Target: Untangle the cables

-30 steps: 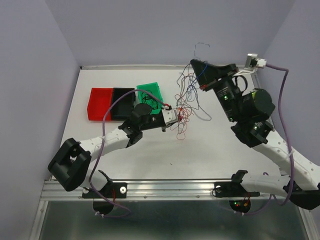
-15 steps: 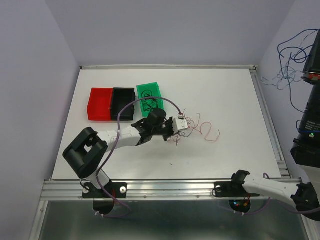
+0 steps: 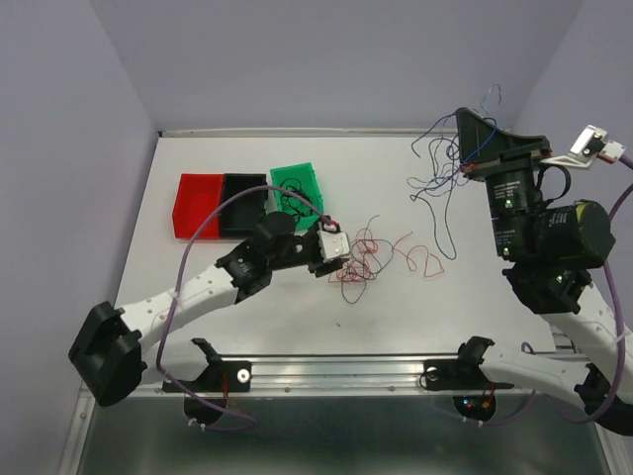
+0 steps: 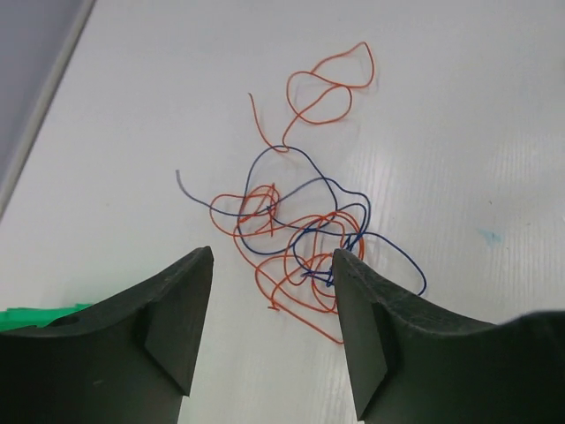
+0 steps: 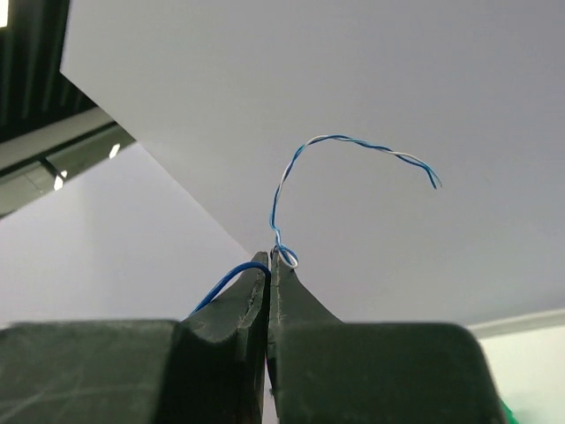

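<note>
As far as I can tell, this one's roughly halfway done. On the white counter [image 3: 445, 327] a red bin [image 3: 198, 205], a black bin [image 3: 242, 203] and a green bin [image 3: 297, 186] sit in a row at the far left. The green one looks like it has a few dark strands [image 3: 293, 205] in it; I can't make out anything in the other two.

Up in the air, the right gripper [image 5: 270, 261] is pinched tight on a bunch of blue cables [image 3: 440, 178] that hang free of the counter, so I'd call that lot pulled out of the mess.

What's left is the clump [image 4: 300, 238] mid-counter, red and blue looped through each other, with a red loop [image 4: 331, 84] trailing off one side. Just above its left edge, the left gripper [image 4: 274, 254] is spread wide with nothing in it. My guess is the clump needs pulling apart by colour, and the hanging bunch needs dropping somewhere.
</note>
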Tool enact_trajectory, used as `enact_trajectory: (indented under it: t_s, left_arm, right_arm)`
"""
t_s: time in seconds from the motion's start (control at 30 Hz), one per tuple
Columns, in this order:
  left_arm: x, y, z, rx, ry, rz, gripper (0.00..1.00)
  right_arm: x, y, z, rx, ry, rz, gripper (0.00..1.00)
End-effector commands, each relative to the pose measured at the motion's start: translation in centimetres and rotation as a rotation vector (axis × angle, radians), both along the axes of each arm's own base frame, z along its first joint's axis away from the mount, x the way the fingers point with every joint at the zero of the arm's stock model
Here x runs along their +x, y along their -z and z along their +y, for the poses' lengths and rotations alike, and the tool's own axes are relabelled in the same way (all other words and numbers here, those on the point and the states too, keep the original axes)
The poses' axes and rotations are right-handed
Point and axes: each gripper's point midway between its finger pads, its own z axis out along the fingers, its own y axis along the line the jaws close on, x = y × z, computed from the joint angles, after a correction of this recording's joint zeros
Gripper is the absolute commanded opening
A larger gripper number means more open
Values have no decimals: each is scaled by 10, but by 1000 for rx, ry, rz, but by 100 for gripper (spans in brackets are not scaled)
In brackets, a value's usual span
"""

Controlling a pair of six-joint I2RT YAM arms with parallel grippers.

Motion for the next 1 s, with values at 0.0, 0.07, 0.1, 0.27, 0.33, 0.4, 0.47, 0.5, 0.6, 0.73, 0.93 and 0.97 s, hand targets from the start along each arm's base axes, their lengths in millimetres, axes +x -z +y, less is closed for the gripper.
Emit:
enact_trajectory:
  t_s: [0.0,0.07,0.1,0.27,0.33,0.4,0.47,0.5,0.6,0.73,0.93,0.97]
  left_arm:
    - [4,-55,23,-144,-73,-77,71]
    - [17,-78,42,-206,-137,-99,73]
    - [14,-98,50,-265,-143,-113,78]
    - [14,-131,82,-393,-194,-166,99]
    - [9,-138,90,-420,-189,-174,99]
    - [3,-144,95,-443,-160,-190,99]
    - [-7,-147,96,-456,-110,-201,99]
    - [-10,-146,96,-458,-99,-204,99]
    - [-15,-146,94,-470,-70,-197,99]
    - [-6,-139,91,-463,-81,-159,99]
    - [-9,-142,97,-476,-42,-156,99]
    - [-8,-141,97,-476,-42,-156,99]
  right_arm:
    - [15,35,34,-51,-79,78,1]
    - [24,50,52,-87,-107,102,1]
    - [32,59,66,-104,-130,121,1]
    - [50,87,107,-163,-203,172,1]
    - [53,96,124,-195,-253,179,1]
    - [59,111,141,-223,-290,204,1]
    - [62,123,153,-257,-319,216,1]
    - [62,127,158,-270,-338,219,1]
    - [63,147,172,-319,-376,223,1]
    - [57,166,191,-372,-459,197,1]
    - [53,193,198,-408,-496,196,1]
    - [53,202,200,-418,-504,203,1]
